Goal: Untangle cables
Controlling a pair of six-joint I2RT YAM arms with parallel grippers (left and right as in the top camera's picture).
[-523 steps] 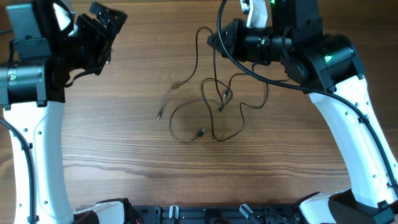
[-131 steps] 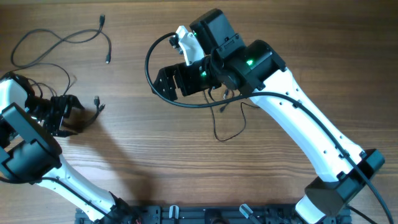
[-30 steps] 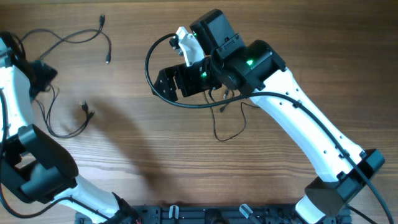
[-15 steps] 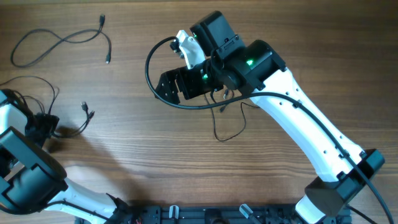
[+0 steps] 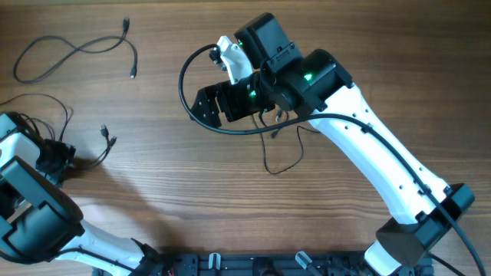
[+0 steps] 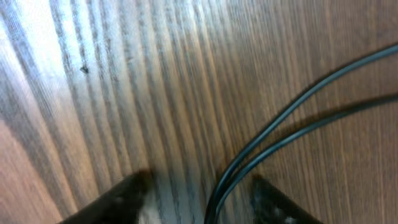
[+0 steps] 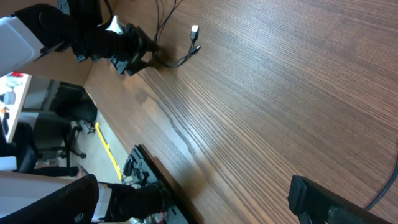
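- Step in hand: laying the cables out apart — one cord [image 5: 73, 52] already lies alone, a loose wave at the far left of the table [image 5: 192, 207].
- A second cord [image 5: 108, 142] loops along the left edge, a small gap from the first, its plug end free on the wood.
- The left claw [image 5: 54, 157] is down on this loop. The wrist view shows two of its strands [image 6: 298, 106] running between the fingertips [image 6: 118, 199]. The jaws stand part-way apart with wood showing either side of the strands, so nothing is gripped.
- The right claw [image 5: 205, 106] hangs over the table's middle, spread wide and empty.
- A third cord [image 5: 268, 167] lies mostly hidden beneath the right arm; whether it is knotted I cannot tell.
- Next, by my reckoning: either pinch both strands and drag the loop flat, or lift clear — then turn to the cord under the right arm.
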